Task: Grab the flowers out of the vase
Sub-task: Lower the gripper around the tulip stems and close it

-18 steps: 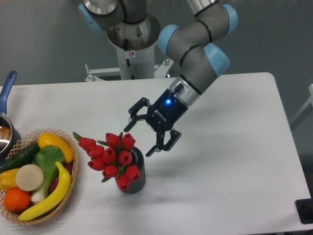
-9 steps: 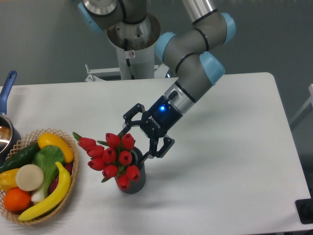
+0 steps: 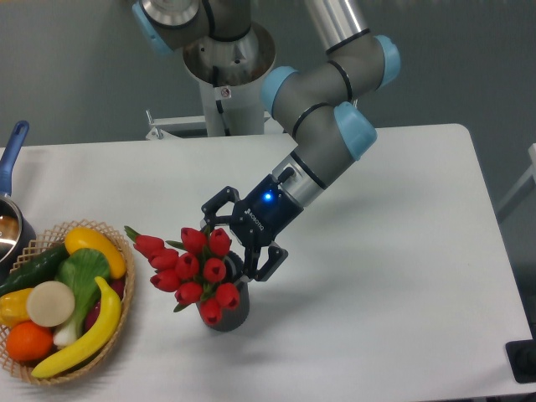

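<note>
The flowers (image 3: 191,270), a bunch of red tulip buds with green leaves, stand in the small dark grey vase (image 3: 231,313) on the white table, leaning left. My gripper (image 3: 234,240) is open, tilted down toward the left, its black fingers straddling the right side of the bunch just above the vase's rim. One fingertip (image 3: 213,216) is beside the top buds and the other (image 3: 261,270) is at the vase's right edge. Whether the fingers touch the buds I cannot tell. The stems are hidden inside the vase.
A wicker basket (image 3: 117,303) with banana, cucumber, orange and other produce sits at the front left. A blue-handled pot (image 3: 12,167) is at the left edge. The metal robot pedestal (image 3: 224,75) stands behind the table.
The gripper has moved down and to the left, from right of the vase to around the right side of the flowers. It stays open.
</note>
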Motion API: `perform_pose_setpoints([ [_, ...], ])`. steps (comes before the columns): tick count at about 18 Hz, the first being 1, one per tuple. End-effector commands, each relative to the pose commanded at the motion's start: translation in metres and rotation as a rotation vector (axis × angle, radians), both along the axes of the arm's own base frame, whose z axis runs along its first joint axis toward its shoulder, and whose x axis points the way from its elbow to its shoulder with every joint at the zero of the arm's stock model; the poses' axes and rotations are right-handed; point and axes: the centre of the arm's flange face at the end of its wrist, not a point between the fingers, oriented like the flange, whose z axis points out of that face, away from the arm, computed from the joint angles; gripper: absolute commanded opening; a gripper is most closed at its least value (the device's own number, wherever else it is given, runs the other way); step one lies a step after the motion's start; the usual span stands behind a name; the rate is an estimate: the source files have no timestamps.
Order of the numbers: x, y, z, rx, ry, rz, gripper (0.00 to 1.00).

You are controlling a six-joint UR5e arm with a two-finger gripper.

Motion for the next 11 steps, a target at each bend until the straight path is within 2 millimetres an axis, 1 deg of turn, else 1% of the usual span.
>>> perform_pose_setpoints([
  [4, 0.0025, 0.0047, -0.0033, -0.003, -0.004, -0.009, 1.0],
  [8, 0.0002, 0.0083, -0.0042, -0.002, -0.003, -0.012, 1.0],
  [11, 0.0038, 0.0123, -0.0071, -0.004, -0.006, -0.021, 1.0],
])
